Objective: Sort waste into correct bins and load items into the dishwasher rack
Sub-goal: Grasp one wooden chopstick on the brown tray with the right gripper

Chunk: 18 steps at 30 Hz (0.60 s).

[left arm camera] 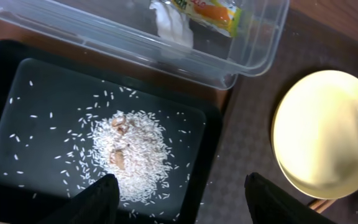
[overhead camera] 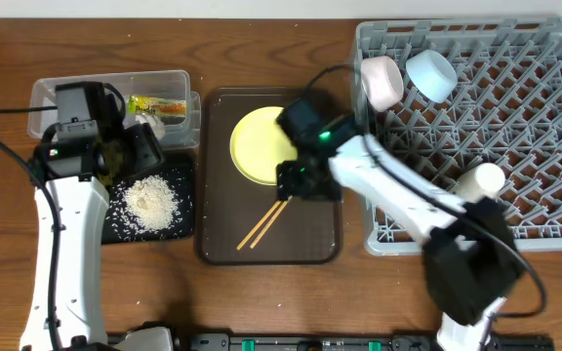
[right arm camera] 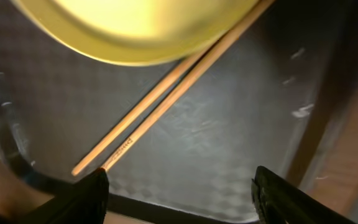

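Overhead: shows dishwasher rack at right, with pale pink bowl, light blue bowl and pale cup inside; yellow plate and chopsticks on brown serving tray; rice in black tray at left, wrapper and paper scrap in clear tub behind

Left wrist: shows left gripper above the black tray, jaws spread, holding nothing

Right wrist: shows right gripper over the chopsticks, jaws spread wide
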### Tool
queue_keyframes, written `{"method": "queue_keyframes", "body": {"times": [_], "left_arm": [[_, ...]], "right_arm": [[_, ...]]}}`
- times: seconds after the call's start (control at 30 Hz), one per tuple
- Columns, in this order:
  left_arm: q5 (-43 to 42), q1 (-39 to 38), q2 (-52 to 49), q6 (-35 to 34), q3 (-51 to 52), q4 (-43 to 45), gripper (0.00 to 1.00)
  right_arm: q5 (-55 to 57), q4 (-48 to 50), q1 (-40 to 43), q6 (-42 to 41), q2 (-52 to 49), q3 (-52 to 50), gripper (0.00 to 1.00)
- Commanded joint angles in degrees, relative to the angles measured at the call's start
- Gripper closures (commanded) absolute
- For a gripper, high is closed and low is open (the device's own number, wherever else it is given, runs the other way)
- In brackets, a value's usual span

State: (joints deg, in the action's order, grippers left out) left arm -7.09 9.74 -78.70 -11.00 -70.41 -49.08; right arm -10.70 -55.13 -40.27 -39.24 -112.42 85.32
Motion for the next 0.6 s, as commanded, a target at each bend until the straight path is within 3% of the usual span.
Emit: {"method": "queue_keyframes", "body": {"times": [0.0,0.57], "left_arm": [[0.5,0.7,-0.1,-1.8,0.1,-0.1,0.32],[0.5,0.6,-0.1,-2.5,0.1,-0.2,0.32]], "right_arm": [[1.2,1.2,-3.1,-10.2,-2.8,0.1,0.28],[9.4,2.0,-8.5,-12.2,-10.3,0.0,0.36]]}}
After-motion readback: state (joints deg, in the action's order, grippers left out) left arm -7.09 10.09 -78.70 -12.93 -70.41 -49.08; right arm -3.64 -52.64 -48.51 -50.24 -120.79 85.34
